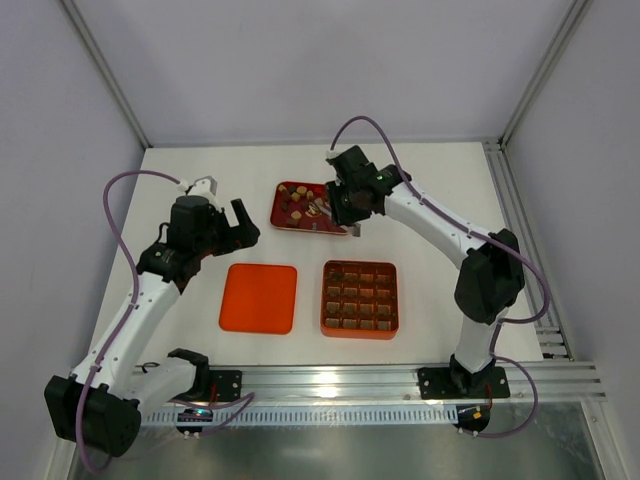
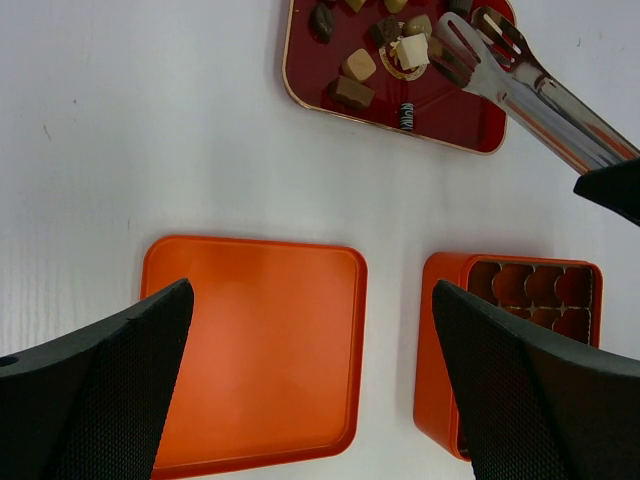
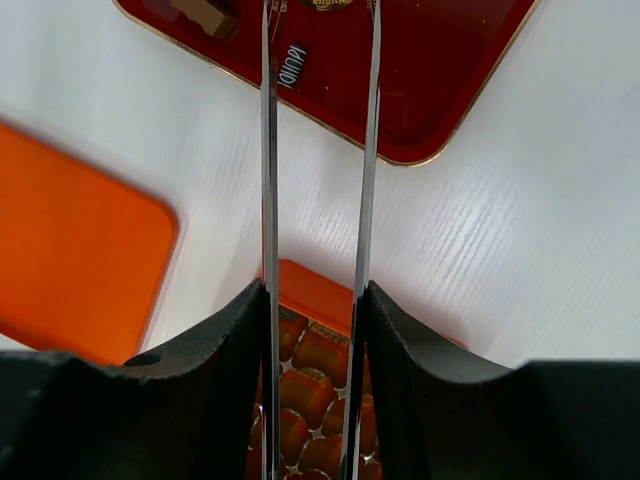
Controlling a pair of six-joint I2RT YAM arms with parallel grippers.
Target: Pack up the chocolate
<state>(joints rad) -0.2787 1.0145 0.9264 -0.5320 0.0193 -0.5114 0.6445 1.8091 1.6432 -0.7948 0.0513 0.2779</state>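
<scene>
Left gripper (image 2: 312,290) gapes wide, arm bent; right gripper (image 3: 315,292) reaches far, seemingly pinching the tweezers (image 3: 268,150)

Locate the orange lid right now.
Top view: the orange lid lies flat on the table, just left of the gridded box with a gap between, and on the near side of the red tray.

On your white table (image 1: 440,200) you have one red tray (image 1: 278,215) with a gold rim toward the far side, and nearer, one flat orange lid (image 1: 259,298) lying apart to the left of one orange gridded box (image 1: 326,300). One pair of metal tongs (image 2: 540,95) with slotted tips reaches over the tray's right part. A metal rail (image 1: 350,378) runs along the near edge.
</scene>
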